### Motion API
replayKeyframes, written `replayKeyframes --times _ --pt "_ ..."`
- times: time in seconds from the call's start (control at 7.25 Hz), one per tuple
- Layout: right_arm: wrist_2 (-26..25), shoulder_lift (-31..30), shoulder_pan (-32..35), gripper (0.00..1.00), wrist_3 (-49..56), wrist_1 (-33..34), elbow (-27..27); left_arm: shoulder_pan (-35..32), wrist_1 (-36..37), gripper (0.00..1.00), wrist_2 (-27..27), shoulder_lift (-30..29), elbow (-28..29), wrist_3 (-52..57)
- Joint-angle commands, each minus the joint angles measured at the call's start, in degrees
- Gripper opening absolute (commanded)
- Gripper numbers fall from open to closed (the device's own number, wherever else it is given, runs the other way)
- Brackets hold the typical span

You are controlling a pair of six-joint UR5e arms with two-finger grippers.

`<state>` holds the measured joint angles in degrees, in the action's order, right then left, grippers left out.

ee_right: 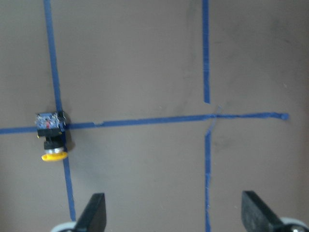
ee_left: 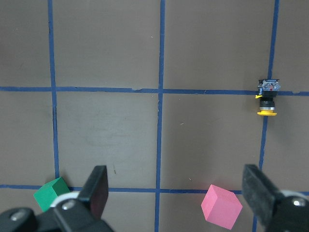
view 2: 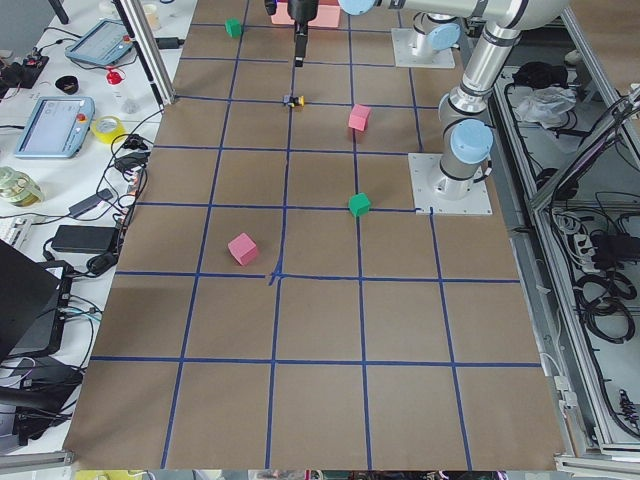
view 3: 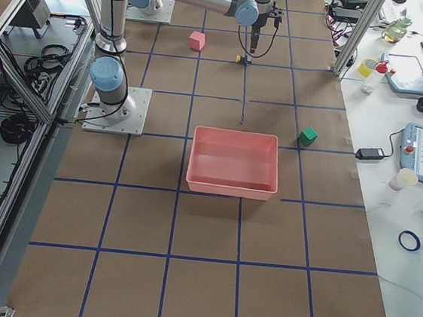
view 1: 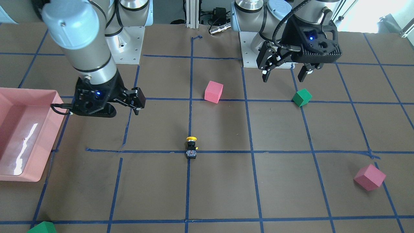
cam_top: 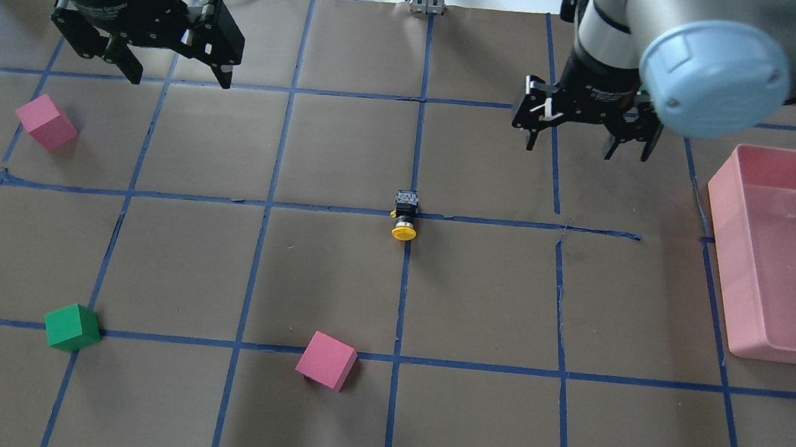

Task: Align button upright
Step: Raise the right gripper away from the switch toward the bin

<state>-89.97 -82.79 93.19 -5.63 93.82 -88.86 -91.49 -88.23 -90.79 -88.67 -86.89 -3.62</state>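
Note:
The button (cam_top: 405,215) lies on its side on a blue tape crossing at the table's middle, its yellow cap toward the robot and its terminal base away. It also shows in the front view (view 1: 191,147), the left wrist view (ee_left: 267,99) and the right wrist view (ee_right: 52,137). My left gripper (cam_top: 179,79) is open and empty, raised over the far left of the table, well away from the button. My right gripper (cam_top: 581,153) is open and empty, raised to the far right of the button. Both wrist views show the fingers (ee_left: 96,188) (ee_right: 94,212) spread wide with nothing between them.
A pink tray (cam_top: 720,195) stands at the right edge. A pink cube (cam_top: 46,122) sits at far left, another pink cube (cam_top: 326,360) and a green cube (cam_top: 72,326) nearer the robot. A second green cube (view 1: 42,228) lies at the far side by the tray.

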Motion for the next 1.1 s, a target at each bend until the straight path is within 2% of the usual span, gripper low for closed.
replayKeyframes --times 0.0,0.97 --pt "0.5 -5.3 -4.2 1.00 8.0 -5.5 1.3 0.0 0.3 1.00 -0.1 0.1 0.1 0.0" --pt "1.0 -5.7 -4.1 1.00 8.0 -5.1 1.9 0.0 0.4 1.00 -0.1 0.0 0.1 0.5"
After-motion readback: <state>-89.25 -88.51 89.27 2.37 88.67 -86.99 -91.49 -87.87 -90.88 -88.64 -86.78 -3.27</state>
